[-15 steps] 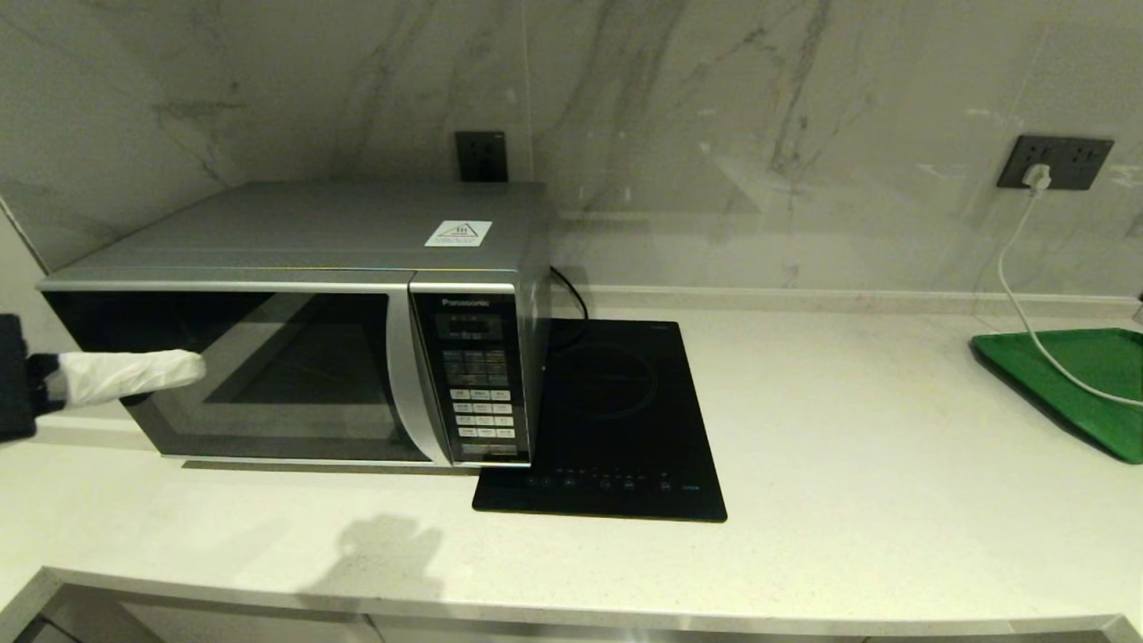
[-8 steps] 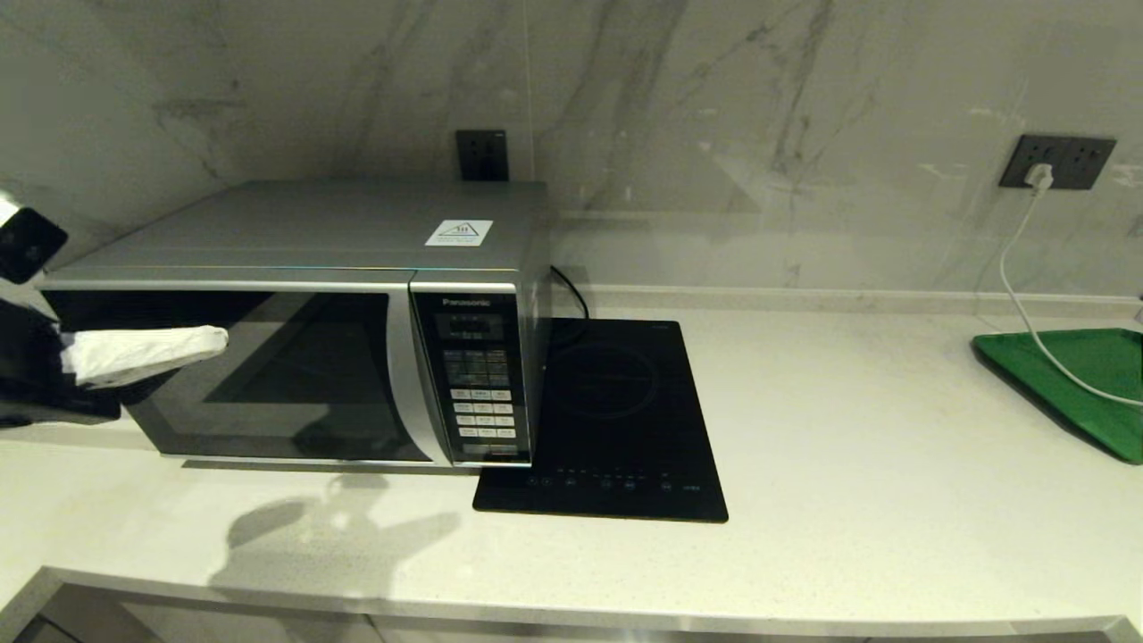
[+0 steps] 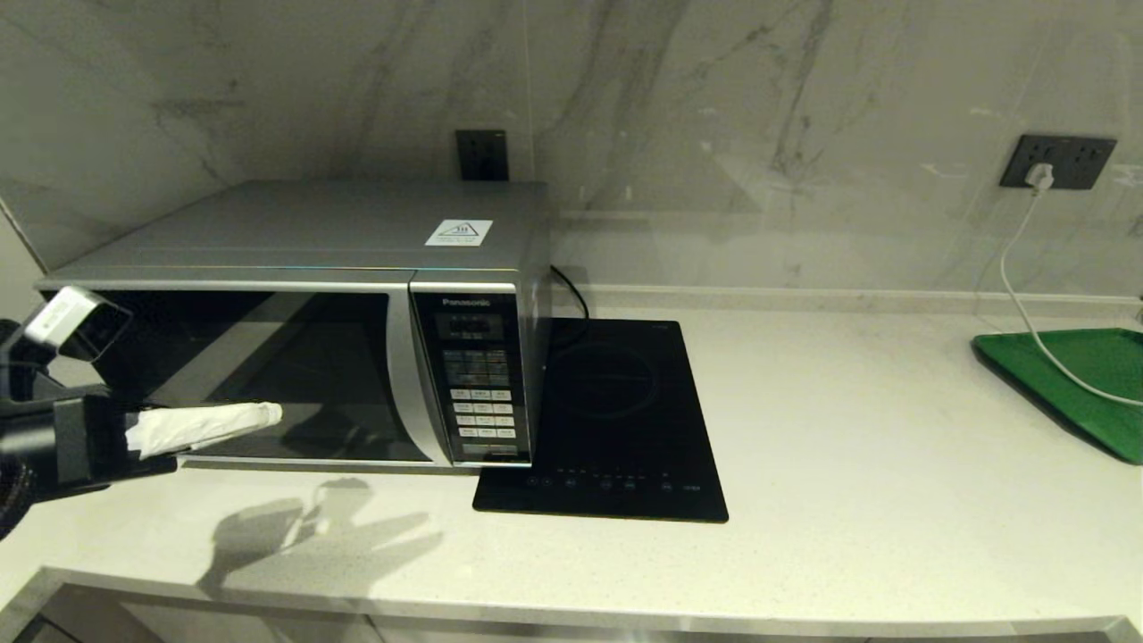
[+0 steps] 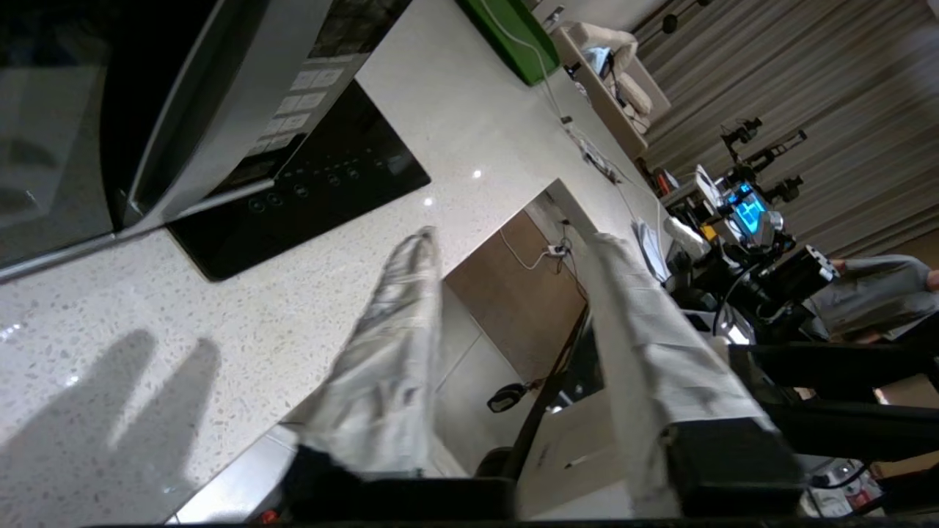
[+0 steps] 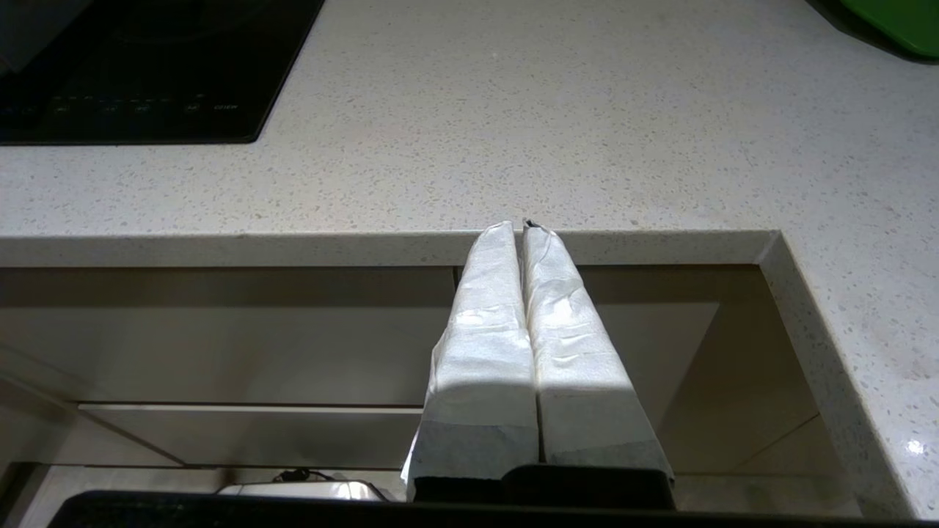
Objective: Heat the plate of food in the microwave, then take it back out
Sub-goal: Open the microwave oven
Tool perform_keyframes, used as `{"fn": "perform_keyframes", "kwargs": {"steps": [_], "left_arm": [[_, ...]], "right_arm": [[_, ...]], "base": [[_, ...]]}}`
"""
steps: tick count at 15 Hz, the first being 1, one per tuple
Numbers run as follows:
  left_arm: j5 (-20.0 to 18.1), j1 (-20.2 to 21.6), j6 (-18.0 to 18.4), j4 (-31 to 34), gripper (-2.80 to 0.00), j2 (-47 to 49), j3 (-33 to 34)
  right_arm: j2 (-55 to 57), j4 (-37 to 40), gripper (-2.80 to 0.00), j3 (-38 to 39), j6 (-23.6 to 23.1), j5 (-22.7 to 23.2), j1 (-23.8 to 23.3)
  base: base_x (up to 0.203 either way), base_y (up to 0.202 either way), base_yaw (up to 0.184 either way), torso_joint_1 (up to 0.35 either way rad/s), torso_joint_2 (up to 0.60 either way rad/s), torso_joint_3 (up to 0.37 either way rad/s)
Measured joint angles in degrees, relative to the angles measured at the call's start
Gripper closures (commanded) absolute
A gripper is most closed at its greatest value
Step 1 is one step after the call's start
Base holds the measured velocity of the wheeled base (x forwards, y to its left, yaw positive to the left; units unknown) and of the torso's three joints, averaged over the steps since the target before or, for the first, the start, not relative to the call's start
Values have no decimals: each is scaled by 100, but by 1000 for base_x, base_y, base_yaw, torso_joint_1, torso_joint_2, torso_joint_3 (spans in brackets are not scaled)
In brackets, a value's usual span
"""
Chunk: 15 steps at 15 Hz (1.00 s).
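Plainly — microwave (image 3: 295,330) reads "Panasonic".

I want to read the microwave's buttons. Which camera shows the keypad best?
The head view: the microwave's keypad faces that camera squarely. The left wrist view catches only a slanted strip of buttons. The right wrist view shows none.

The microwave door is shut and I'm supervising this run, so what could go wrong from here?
The left gripper, open, hangs low before the microwave door, so it might bump the glass instead of catching the door's edge. No plate shows in any view; whether it is inside is hidden. The right gripper is parked, shut, below the counter edge.
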Motion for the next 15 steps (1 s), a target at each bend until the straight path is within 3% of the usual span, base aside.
{"fn": "perform_keyframes", "kwargs": {"steps": [4, 10, 15], "left_arm": [[-4, -123, 55, -280, -280, 375, 74], [33, -563, 56, -1624, -280, 1227, -66], [643, -1084, 61, -1864, -280, 1612, -475]], "right_arm": [[0, 0, 0, 0, 0, 1, 0], [0, 0, 0, 0, 0, -4, 2], [0, 0, 0, 0, 0, -4, 0]], "base": [[0, 0, 0, 0, 0, 0], [0, 0, 0, 0, 0, 0], [0, 0, 0, 0, 0, 0]]}}
